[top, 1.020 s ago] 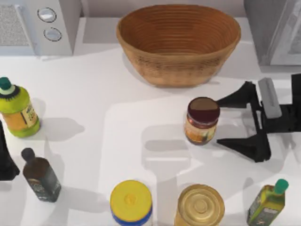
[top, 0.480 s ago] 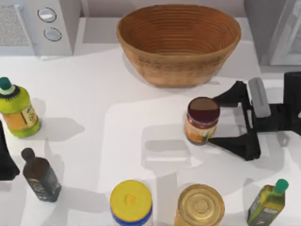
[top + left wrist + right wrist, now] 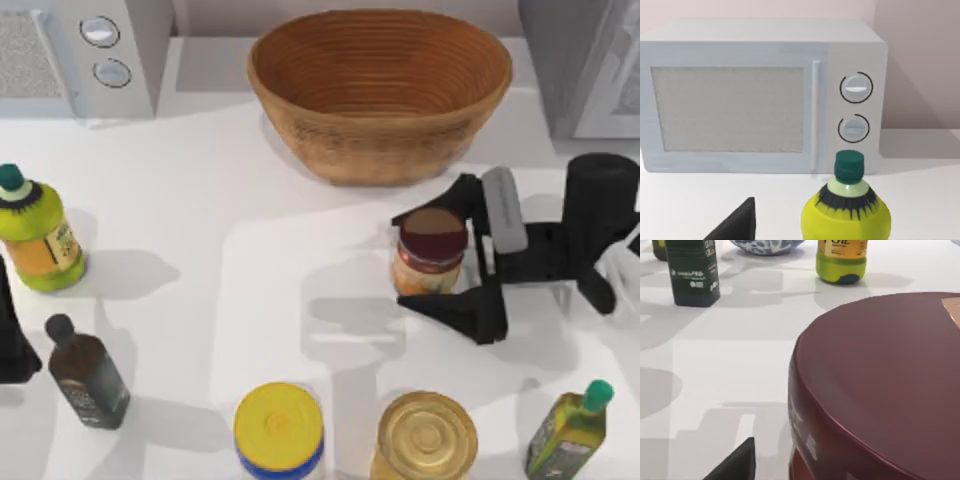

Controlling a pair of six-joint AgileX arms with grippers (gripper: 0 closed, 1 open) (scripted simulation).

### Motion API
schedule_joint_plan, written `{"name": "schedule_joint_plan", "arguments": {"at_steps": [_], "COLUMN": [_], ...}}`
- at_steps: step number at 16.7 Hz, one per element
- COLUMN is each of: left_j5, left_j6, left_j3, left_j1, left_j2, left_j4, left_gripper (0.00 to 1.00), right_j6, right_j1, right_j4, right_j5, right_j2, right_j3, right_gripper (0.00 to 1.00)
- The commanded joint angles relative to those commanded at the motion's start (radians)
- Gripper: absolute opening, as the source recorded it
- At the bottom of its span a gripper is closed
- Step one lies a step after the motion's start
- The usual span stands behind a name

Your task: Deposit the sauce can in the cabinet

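At the far left edge of the table, in the top view, a dark part of the left arm (image 3: 12,335) is seen parked beside two bottles; whether its fingers are spread or pressed together cannot be told. A yellow-green bottle (image 3: 36,233) with a green cap and an orange label is stood near that edge, and a dark bottle (image 3: 88,373) is stood just below it. No writing on either can be read from above. In the right wrist view, the letters "OIL" are made out on the yellow-green bottle's label, and small white print is seen on the dark bottle but cannot be read.

At the back left a white microwave (image 3: 85,55) with two round knobs is placed. A woven basket (image 3: 380,90) is set at the back centre. Along the front edge, a yellow-lidded jar (image 3: 279,430) and a golden-topped jar (image 3: 425,437) are stood side by side.

The sauce can (image 3: 430,255) is stood upright on the table, right of centre, in front of the basket. The right gripper (image 3: 428,257) is held with its fingers spread wide on either side of the can; whether the tips touch the can cannot be told. The can's maroon top is shown very close in the right wrist view.

At the front right an olive-green bottle (image 3: 570,428) with a green cap is stood. Part of the grey cabinet (image 3: 585,65) is seen at the back right corner.
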Motion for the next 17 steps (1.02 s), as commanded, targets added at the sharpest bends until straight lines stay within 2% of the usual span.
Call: {"name": "schedule_joint_plan", "arguments": {"at_steps": [4, 17], "left_j5": [0.0, 0.0], "left_j6": [0.0, 0.0], "left_j3": [0.0, 0.0], "left_j1": [0.0, 0.0], "left_j2": [0.0, 0.0], "left_j4": [0.0, 0.0], "left_gripper": [1.0, 1.0], "right_j6": [0.006, 0.006], "right_j1": [0.004, 0.004], "right_j4": [0.006, 0.006], "right_j5": [0.004, 0.004], "right_j2": [0.001, 0.001], "right_j3": [-0.001, -0.001], "right_gripper": [1.0, 0.02]}}
